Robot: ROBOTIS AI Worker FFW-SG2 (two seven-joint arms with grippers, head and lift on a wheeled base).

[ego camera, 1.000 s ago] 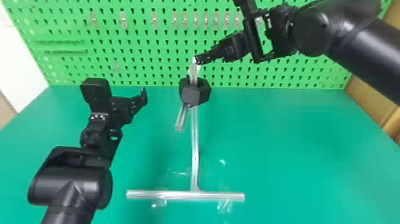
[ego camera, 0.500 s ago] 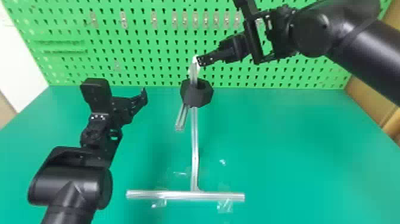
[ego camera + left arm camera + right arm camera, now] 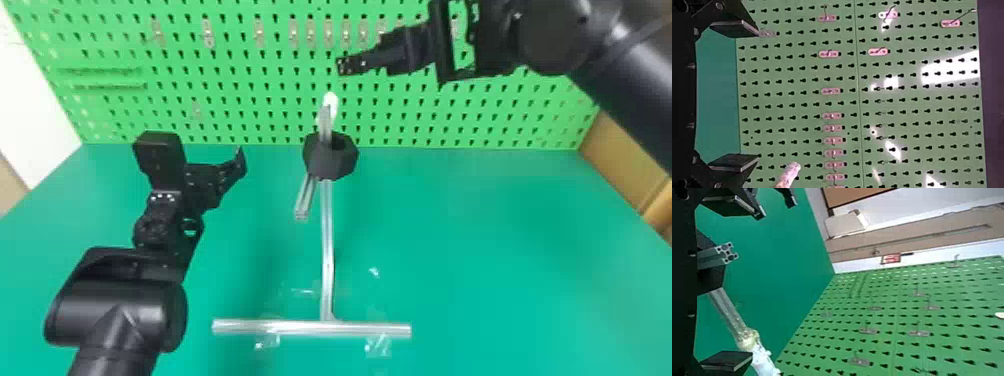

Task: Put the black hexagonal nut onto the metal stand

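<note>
The job looks all but finished. In the head view the black hexagonal nut (image 3: 327, 165) is on the metal stand (image 3: 327, 260), high up near the slanting side bar (image 3: 306, 196), with the upper part of the stand standing out above its opening. The stand's cross-shaped foot (image 3: 312, 328) lies on the green tabletop (image 3: 500, 250), and the nut itself is held up well clear of that surface. Whether it rests on the side bar or at the joint cannot be told for certain.

The right gripper (image 3: 345, 66) is above the stand's white tip (image 3: 330, 104) and apart from it; the right wrist view shows its two fingers spread, with nothing clamped between them. The left gripper (image 3: 241, 161) is parked to the left of the stand — its fingers also well apart and empty.

So the placing seems done: the nut appears to stay up without help from either gripper. What is left is probably small — draw the right arm well away without brushing the tip, since a knock there could jolt the stand or shift the nut.
</note>
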